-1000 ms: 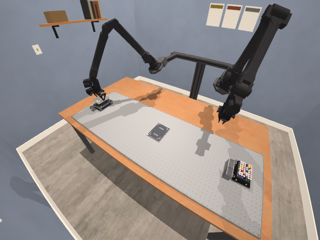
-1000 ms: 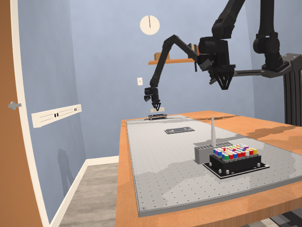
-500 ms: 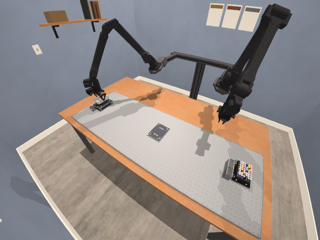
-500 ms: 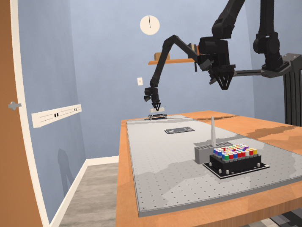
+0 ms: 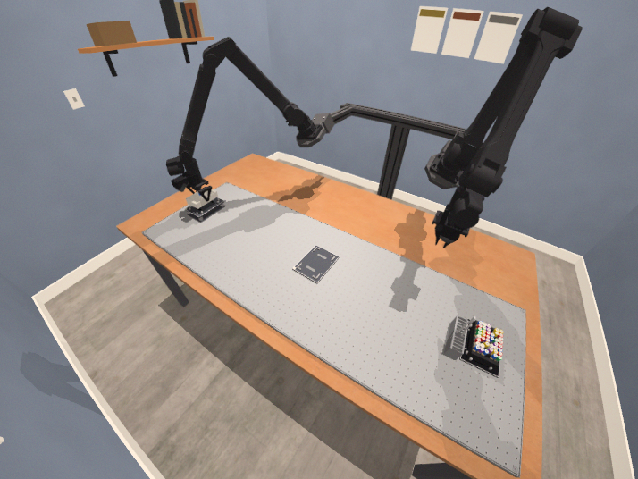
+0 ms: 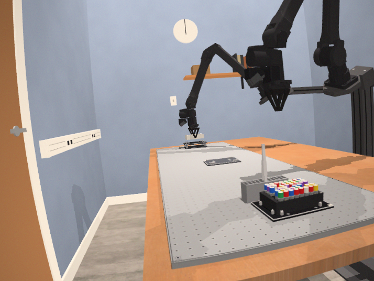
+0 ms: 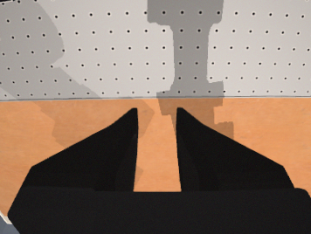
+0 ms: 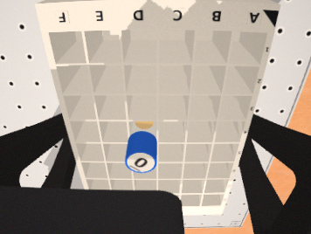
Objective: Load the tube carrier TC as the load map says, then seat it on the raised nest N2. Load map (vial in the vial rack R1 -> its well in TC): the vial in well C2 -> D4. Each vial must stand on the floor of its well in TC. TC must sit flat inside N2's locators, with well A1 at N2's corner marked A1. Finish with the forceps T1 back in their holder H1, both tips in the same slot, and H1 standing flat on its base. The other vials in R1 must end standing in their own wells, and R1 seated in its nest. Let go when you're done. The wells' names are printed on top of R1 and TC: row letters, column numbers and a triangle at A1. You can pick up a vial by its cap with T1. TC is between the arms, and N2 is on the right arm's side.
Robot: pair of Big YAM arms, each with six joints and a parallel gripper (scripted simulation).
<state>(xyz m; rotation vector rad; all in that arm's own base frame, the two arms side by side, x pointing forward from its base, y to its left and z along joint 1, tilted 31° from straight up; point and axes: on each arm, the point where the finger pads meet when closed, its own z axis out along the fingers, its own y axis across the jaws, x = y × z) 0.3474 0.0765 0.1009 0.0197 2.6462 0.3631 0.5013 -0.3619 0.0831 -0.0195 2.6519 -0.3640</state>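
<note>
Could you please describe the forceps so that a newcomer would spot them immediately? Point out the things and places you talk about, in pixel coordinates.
On the perforated board [image 5: 360,309] [image 6: 205,193], find the rack of colourful caps [image 5: 487,340] [image 6: 291,188]. Beside it, the forceps [image 6: 264,164] rise from a grey slotted holder [image 5: 455,337] [image 6: 250,192], pale, slender, towering above every cap.
</note>
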